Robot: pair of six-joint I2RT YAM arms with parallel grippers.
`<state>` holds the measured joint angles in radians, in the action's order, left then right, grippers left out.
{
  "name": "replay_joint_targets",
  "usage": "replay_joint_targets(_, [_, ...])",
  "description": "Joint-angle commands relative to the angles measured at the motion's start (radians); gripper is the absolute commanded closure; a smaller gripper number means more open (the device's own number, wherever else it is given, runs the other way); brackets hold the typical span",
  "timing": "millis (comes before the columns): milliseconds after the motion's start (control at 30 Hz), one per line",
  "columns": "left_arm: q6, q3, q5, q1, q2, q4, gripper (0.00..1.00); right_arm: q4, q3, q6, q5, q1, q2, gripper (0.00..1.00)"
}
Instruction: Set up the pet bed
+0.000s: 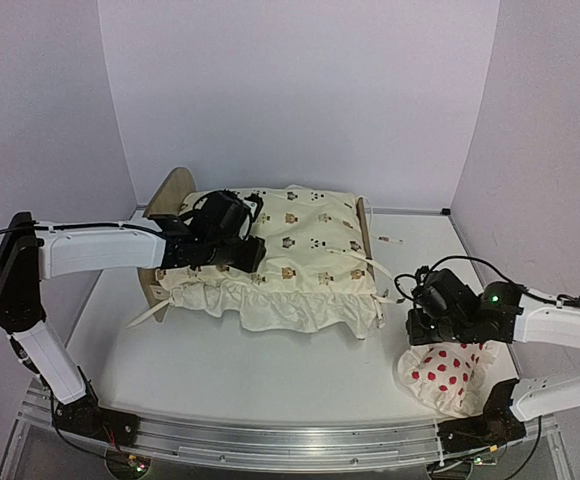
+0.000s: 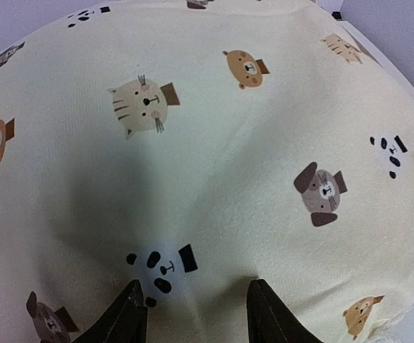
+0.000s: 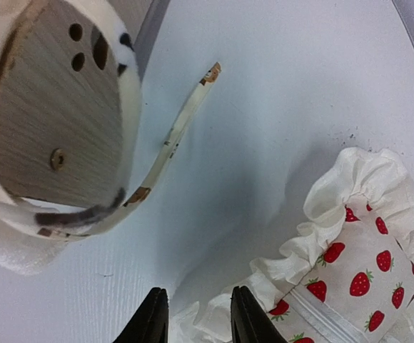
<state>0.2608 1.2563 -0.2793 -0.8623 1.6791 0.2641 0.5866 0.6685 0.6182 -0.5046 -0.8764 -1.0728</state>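
The pet bed [image 1: 170, 192] stands mid-table, its plywood end board [image 3: 57, 121] with paw-print holes showing in the right wrist view. A cream animal-print cushion [image 1: 300, 250] covers it, so the base is hidden. My left gripper [image 1: 250, 250] is open on the cushion's left part, and its fingertips [image 2: 132, 314] hover above the fabric [image 2: 228, 143] either side of a panda print. My right gripper [image 1: 425, 322] is open just above the strawberry-print pillow [image 1: 448, 375], right of the bed. The pillow's white ruffle [image 3: 214, 325] lies between its tips [image 3: 196, 318].
Cushion tie straps [image 3: 182, 121] trail off the bed's right end onto the white table [image 1: 270, 370]. A metal rail [image 1: 270, 430] runs along the near edge. Lilac walls close in the back and both sides.
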Motion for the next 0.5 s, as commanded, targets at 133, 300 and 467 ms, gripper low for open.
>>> replay_joint_targets(133, [-0.094, 0.145, 0.132, -0.056, 0.005, 0.041, 0.35, -0.03, 0.122, -0.09, 0.11, 0.014, 0.104, 0.54])
replay_joint_targets(300, [-0.185, 0.29, 0.111, -0.161, 0.1, 0.112, 0.19, -0.038, 0.232, -0.15, 0.196, 0.096, 0.077, 0.36])
replay_joint_targets(467, [-0.221, 0.438, 0.098, -0.212, 0.242, 0.169, 0.18, -0.041, 0.291, -0.173, 0.213, 0.177, 0.041, 0.25])
